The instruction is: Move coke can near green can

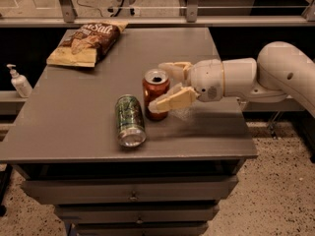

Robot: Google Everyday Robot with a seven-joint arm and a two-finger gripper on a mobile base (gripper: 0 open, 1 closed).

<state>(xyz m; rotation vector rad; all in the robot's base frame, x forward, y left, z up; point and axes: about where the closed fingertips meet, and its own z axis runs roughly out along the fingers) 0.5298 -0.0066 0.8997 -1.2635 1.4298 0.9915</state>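
The red coke can (156, 85) stands upright on the grey table (78, 112), right of centre. The green can (130, 120) lies on its side just left of it and a little nearer the front edge, with a small gap between them. My gripper (156, 87) reaches in from the right. One finger (174, 68) is behind the coke can and the other finger (173, 100) crosses its front, but the gripper is open around the coke can.
A bag of chips (87, 42) lies at the table's back left. A white pump bottle (18, 81) stands on a ledge left of the table. My white arm (275, 75) extends past the table's right edge. Drawers sit below the tabletop.
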